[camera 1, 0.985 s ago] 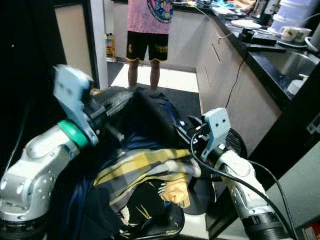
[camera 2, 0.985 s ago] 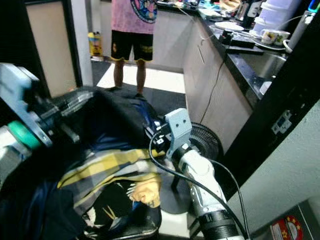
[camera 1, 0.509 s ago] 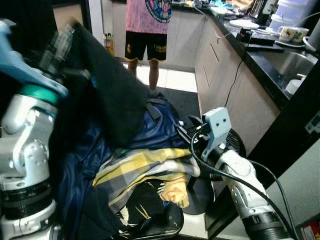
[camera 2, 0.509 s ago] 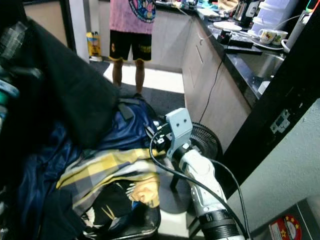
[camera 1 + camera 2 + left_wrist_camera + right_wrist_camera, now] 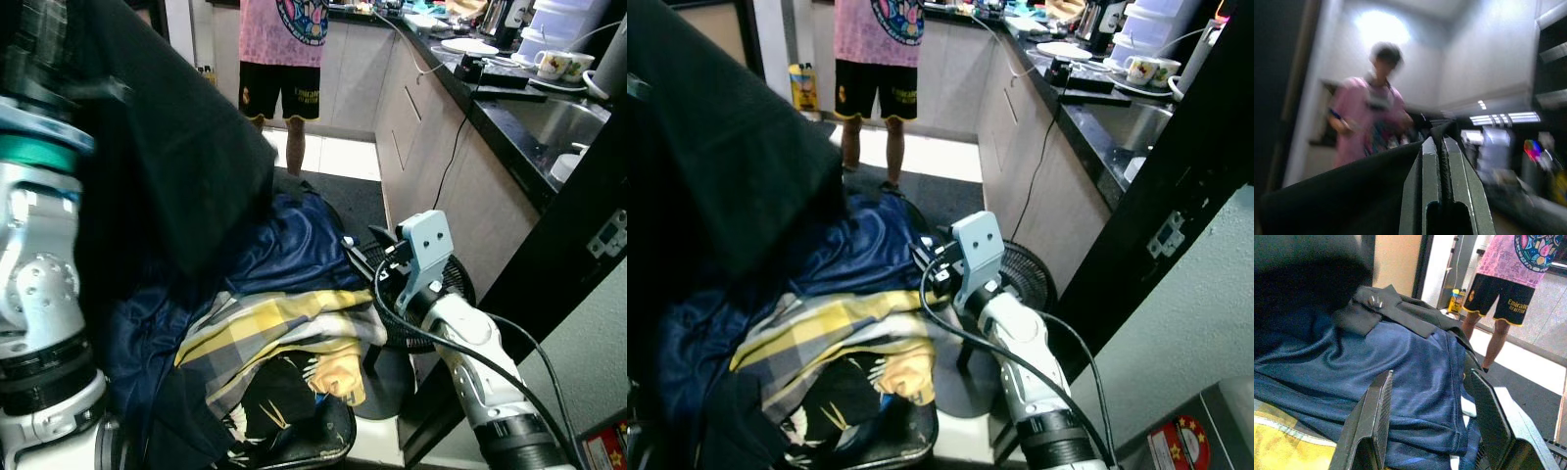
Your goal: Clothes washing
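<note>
A pile of clothes (image 5: 284, 323) lies heaped on a chair before the robot, a person (image 5: 284, 59) standing beyond. The left gripper (image 5: 1442, 161), fingers pressed together, pinches a black garment (image 5: 167, 147) lifted high above the pile. It looks soft, limp and light; an edge fold suits gripping. The right gripper (image 5: 1432, 416) hovers spread over blue cloth (image 5: 1376, 357).
</note>
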Motion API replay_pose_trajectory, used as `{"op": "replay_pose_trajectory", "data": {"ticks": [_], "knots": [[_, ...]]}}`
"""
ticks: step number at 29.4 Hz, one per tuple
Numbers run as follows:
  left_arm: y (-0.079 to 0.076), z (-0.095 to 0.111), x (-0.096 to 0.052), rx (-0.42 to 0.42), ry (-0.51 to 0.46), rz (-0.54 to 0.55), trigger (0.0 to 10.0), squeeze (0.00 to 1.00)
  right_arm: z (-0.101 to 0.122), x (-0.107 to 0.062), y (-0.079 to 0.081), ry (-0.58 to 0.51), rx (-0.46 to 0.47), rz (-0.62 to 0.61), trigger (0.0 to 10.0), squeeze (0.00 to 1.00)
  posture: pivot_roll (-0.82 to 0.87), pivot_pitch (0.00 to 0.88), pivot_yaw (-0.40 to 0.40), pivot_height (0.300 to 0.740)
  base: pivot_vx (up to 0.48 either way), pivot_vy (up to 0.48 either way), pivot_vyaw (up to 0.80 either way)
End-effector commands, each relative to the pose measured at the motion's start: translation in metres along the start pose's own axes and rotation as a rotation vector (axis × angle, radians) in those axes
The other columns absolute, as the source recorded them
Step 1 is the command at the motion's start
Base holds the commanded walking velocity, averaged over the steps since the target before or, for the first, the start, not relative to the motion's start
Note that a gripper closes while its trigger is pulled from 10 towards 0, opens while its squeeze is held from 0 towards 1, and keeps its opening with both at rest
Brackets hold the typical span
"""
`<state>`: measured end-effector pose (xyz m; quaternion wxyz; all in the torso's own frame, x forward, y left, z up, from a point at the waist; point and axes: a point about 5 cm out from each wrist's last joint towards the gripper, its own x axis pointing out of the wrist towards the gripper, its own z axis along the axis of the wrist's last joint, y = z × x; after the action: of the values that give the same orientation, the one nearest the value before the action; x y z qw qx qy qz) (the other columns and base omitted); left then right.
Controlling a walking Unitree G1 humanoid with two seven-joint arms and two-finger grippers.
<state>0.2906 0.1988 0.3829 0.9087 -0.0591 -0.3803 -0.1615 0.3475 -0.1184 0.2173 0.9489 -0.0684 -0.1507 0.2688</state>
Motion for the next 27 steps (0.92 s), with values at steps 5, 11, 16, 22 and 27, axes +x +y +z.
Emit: {"op": "replay_pose_trajectory", "data": {"ticks": [5, 11, 16, 22, 27], "knots": [[-0.031, -0.058, -0.021, 0.079, 0.351, -0.209, 0.0, 0.00, -0.003, -0.003, -0.003, 0.010, 0.009, -0.015, 10.0, 0.00, 0.00, 0.060, -0.055, 0.740, 0.000, 0.000, 0.00], [-0.018, -0.097, -0.035, -0.042, 0.492, 0.170, 10.0, 0.00, -0.001, -0.003, -0.003, 0.003, 0.014, -0.051, 10.0, 0.00, -0.01, 0.061, -0.050, 0.740, 0.000, 0.000, 0.00], [-0.011, -0.104, -0.037, -0.045, 0.547, 0.295, 10.0, 0.00, -0.001, -0.003, -0.005, -0.002, 0.026, -0.069, 10.0, 0.00, 0.00, 0.062, -0.051, 0.740, 0.000, 0.000, 0.00], [-0.002, -0.087, -0.035, -0.131, 0.328, 0.399, 10.0, 0.00, 0.000, 0.000, -0.007, -0.011, 0.072, -0.110, 10.0, 0.00, 0.00, 0.061, -0.048, 0.740, 0.000, 0.000, -0.67], [-0.003, -0.082, -0.036, -0.084, 0.256, 0.431, 10.0, 0.00, 0.002, 0.000, -0.008, -0.019, 0.073, -0.119, 10.0, 0.00, 0.00, 0.061, -0.047, 0.740, 0.000, 0.000, -0.80]]}}
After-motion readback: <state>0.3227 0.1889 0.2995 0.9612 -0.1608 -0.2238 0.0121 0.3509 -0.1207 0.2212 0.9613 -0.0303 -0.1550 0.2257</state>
